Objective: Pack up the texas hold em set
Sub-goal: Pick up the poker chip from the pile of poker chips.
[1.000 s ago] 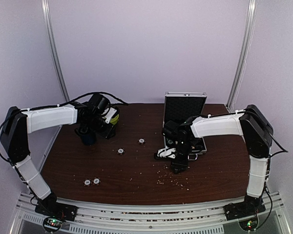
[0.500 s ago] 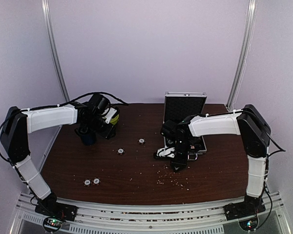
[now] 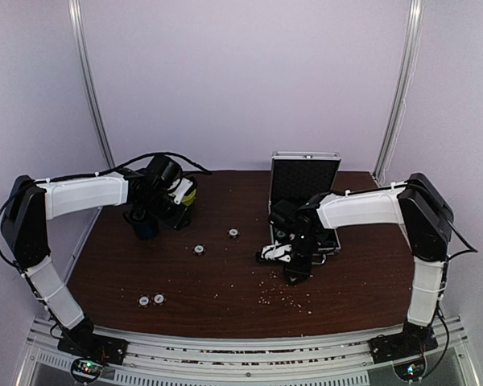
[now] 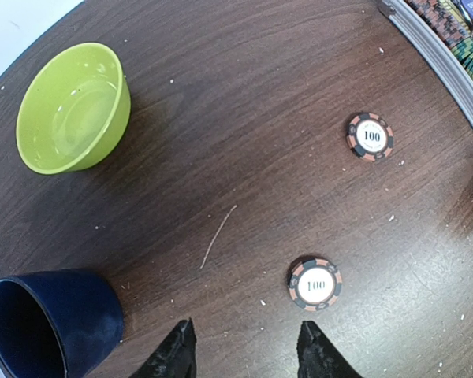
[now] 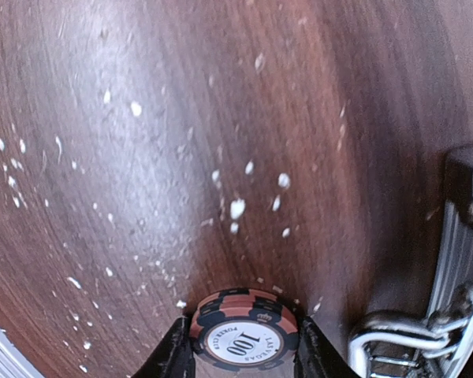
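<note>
The silver case (image 3: 304, 178) stands open at the back right, its black-lined lid upright. Its metal rim (image 5: 457, 260) and latch show beside my right gripper (image 5: 243, 348). That gripper is shut on a small stack of black-and-salmon "100" poker chips (image 5: 246, 335), held low over the table just in front of the case (image 3: 294, 261). My left gripper (image 4: 246, 350) hangs open over bare wood with nothing between its fingers. One loose chip (image 4: 314, 283) lies just ahead of its right finger and another (image 4: 370, 137) lies farther off. Rows of chips (image 4: 457, 39) fill the case corner.
A lime-green bowl (image 4: 72, 106) and a dark blue mug (image 4: 51, 323) stand at the back left beside the left gripper (image 3: 167, 205). Two more chips (image 3: 151, 300) lie near the front left. Pale crumbs (image 3: 286, 299) are scattered over the wood.
The right gripper's jaws have closed onto the chip stack and the arm has shifted slightly right. The left arm has not moved.
</note>
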Robot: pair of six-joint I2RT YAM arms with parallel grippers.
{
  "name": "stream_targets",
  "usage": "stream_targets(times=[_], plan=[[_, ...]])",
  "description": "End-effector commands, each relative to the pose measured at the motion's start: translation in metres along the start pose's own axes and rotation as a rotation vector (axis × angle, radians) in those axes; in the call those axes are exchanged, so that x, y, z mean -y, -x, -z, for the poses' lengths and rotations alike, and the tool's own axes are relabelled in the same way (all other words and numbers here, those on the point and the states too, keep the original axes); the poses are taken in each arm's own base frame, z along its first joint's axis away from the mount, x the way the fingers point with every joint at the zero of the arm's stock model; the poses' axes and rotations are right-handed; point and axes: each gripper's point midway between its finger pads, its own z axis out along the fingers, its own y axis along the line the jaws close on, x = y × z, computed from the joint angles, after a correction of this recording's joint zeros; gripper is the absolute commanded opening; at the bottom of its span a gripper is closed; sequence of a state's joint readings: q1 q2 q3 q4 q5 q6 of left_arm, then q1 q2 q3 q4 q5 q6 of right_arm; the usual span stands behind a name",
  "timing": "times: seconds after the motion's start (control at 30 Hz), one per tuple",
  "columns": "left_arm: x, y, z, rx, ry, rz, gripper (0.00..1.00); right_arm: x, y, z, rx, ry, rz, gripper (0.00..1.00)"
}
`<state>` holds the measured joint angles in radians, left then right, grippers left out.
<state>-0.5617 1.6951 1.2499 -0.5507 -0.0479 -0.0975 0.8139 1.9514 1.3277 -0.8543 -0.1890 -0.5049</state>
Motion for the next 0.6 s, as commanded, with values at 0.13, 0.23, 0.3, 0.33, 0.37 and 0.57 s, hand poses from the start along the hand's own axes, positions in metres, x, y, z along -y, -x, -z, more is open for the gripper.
stream_targets(times=[0.13, 0.23, 0.3, 0.33, 0.37, 0.57], plan=[[-0.004, 0.009, 0.002, 0.018, -0.001, -0.002, 0.44, -0.006, -0.009, 0.021, 0.029, 0.011, -0.025, 0.25], [-0.004, 0.009, 0.002, 0.02, -0.001, -0.002, 0.44, -0.003, -0.01, 0.028, 0.048, 0.028, -0.045, 0.25], [-0.003, 0.009, 0.002, 0.017, -0.002, -0.004, 0.44, 0.003, -0.011, 0.035, 0.064, 0.035, -0.065, 0.25], [-0.003, 0.009, 0.002, 0.017, -0.002, -0.003, 0.44, 0.006, -0.013, 0.04, 0.071, 0.034, -0.076, 0.25], [-0.004, 0.009, 0.002, 0.018, -0.002, -0.004, 0.44, 0.012, -0.014, 0.044, 0.078, 0.029, -0.086, 0.25], [-0.003, 0.008, 0.0, 0.014, -0.004, -0.004, 0.44, 0.019, -0.015, 0.049, 0.105, 0.047, -0.099, 0.27]])
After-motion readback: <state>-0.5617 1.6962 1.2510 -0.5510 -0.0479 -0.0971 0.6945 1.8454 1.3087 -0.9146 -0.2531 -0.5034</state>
